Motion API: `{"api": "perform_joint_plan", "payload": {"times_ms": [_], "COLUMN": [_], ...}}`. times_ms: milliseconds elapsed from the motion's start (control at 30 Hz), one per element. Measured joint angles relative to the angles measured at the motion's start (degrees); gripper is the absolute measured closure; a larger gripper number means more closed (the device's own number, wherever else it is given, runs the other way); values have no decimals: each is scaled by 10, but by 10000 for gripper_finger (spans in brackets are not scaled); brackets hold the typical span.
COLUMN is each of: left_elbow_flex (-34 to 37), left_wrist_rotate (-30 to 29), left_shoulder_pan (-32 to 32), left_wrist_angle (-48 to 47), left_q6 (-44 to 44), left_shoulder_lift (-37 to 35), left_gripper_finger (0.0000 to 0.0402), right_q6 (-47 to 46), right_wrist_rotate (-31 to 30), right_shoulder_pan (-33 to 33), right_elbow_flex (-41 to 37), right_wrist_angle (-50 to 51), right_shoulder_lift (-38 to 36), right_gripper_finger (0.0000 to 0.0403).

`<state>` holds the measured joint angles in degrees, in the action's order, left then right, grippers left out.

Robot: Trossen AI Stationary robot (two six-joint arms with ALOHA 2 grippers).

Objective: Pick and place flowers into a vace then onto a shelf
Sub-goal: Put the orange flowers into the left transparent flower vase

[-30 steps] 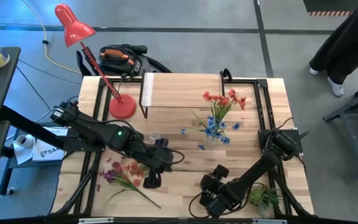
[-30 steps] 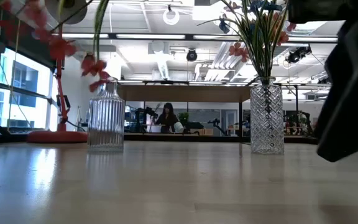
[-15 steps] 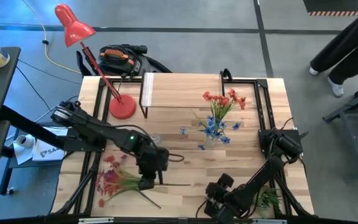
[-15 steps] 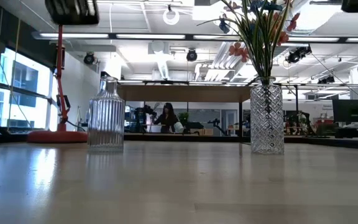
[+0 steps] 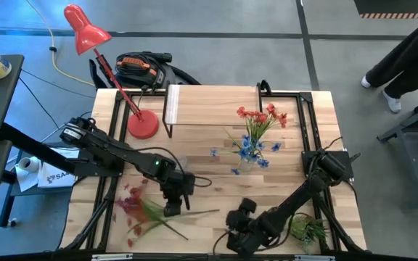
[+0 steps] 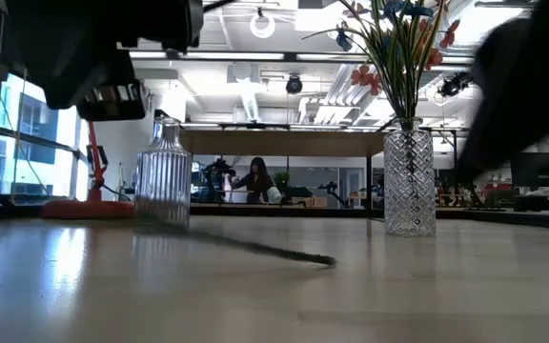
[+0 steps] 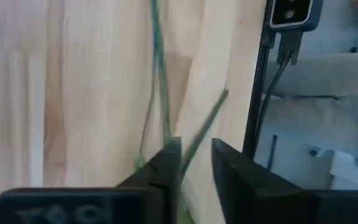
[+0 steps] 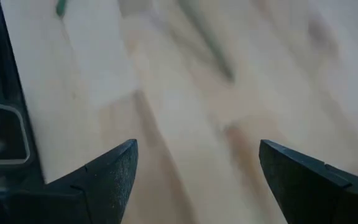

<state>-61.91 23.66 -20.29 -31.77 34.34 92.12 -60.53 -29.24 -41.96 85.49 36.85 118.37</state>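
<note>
A bunch of flowers with red and purple blossoms lies on the table near its front left, stems toward the right. One stem rests flat on the wood. My left gripper is low over the stems and open a little, with a green stem running between its fingers. My right gripper hovers open near the front edge, holding nothing. A crystal vase holds red and blue flowers. An empty ribbed glass vase stands on the table. The shelf is at the back. My left gripper comes at the bunch's stems slanting down from above, one finger on each side of a stem. A gap shows between finger and stem, and I cannot tell whether either finger touches. The bunch lies on the table.
A red desk lamp stands at the back left beside the shelf. A small leafy green plant lies at the front right. A person stands beyond the table's far right corner. Bare wood lies between the two vases.
My left gripper has come down toward the table and rolled at the wrist, bringing the bunch with it. The bunch was up in the air and now lies on the wood, a stem stretched toward the right. My right gripper has shifted a little toward the table's left.
</note>
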Motion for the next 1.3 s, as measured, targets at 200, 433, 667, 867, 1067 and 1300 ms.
{"api": "perform_joint_plan", "payload": {"times_ms": [200, 433, 667, 867, 1067, 1300], "left_elbow_flex": [-13, -78, -87, -87, -87, -87], "left_wrist_rotate": [-14, -200, -392, -487, -590, -649], "left_shoulder_pan": [-30, -137, -248, -344, -421, -478], "left_wrist_angle": [15, -76, -147, -210, -273, -360], "left_q6": [21, 52, 199, 344, 491, 620], "left_shoulder_lift": [0, -43, -76, -80, -80, -80], "left_gripper_finger": [202, 207, 245, 262, 263, 263], "right_q6": [173, 364, 518, 582, 558, 592], "right_wrist_rotate": [12, 97, 198, 215, 218, 223], "right_shoulder_pan": [56, 130, 146, 149, 159, 157], "right_elbow_flex": [45, 47, 47, 47, 47, 47], "right_wrist_angle": [2, -122, -210, -285, -366, -412], "right_shoulder_lift": [0, 5, 27, 60, 88, 127], "right_gripper_finger": [78, 78, 78, 78, 78, 78]}}
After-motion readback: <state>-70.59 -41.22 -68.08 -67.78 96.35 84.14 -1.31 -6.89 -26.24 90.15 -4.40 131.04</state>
